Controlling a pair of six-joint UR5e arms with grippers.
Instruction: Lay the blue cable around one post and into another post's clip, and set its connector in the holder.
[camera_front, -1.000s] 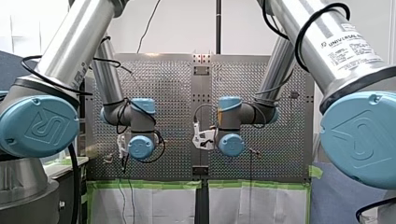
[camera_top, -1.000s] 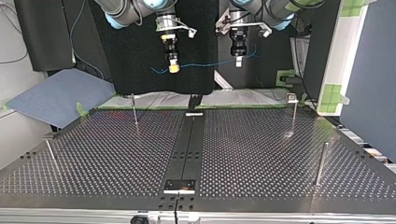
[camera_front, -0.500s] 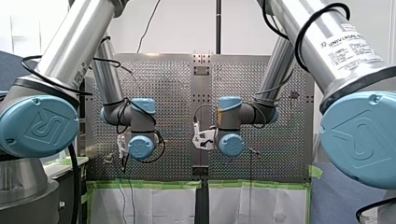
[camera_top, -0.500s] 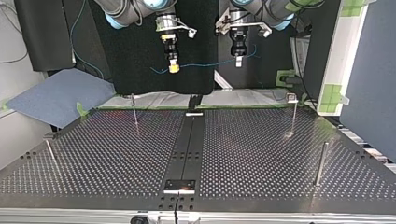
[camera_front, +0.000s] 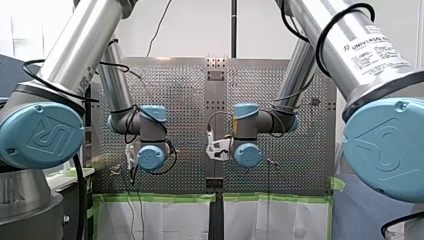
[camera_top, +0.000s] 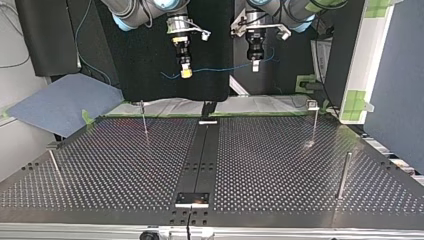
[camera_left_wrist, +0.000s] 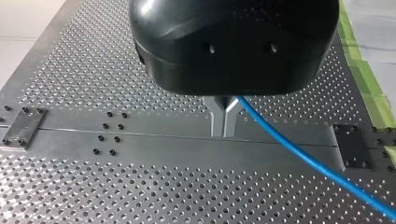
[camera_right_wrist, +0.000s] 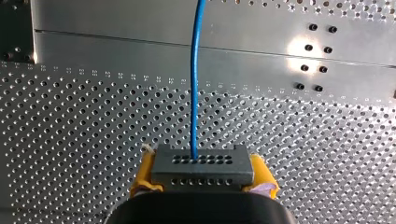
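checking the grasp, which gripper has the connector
My right gripper: its yellow-padded jaws clamp the dark connector, while my left gripper pinches only the blue cable.

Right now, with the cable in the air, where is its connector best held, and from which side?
Grip the connector's two short ends, from behind, opposite where the blue cable leaves. Those flat ends suit the yellow pads of my right gripper and leave the cable free.

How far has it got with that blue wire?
Done: the blue cable hangs clear of the table. In hand: my right end effector is shut on its connector, my left end effector pinches the cable further along. Left: the posts carry none of it yet, and the connector is not seated.
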